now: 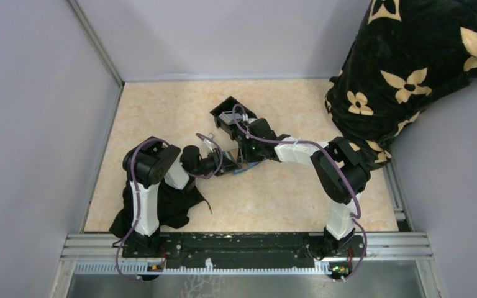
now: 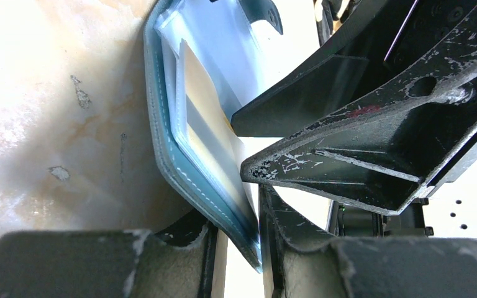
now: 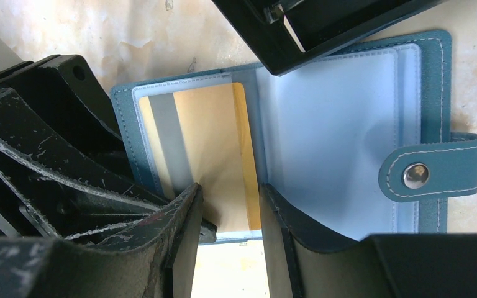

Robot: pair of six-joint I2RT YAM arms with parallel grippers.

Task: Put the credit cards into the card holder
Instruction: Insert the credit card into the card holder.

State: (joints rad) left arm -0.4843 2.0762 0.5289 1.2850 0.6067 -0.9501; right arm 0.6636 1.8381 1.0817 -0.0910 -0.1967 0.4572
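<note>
Resting parted jaws on the tan credit card (image 3: 214,143), nearly home in the left sleeve of the open card holder (image 3: 348,124) at mid-table, the right gripper (image 3: 230,189) seemed to need one short push inward. Both wrist views showed the left gripper (image 2: 237,217) clamped on the holder's edge.

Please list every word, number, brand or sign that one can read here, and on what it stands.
None can be read. The tan-yellow plastic card shows only a grey stripe; the stitched teal-blue card holder and its round metal snap are plain; the black blanket bears only cream flower shapes.
</note>
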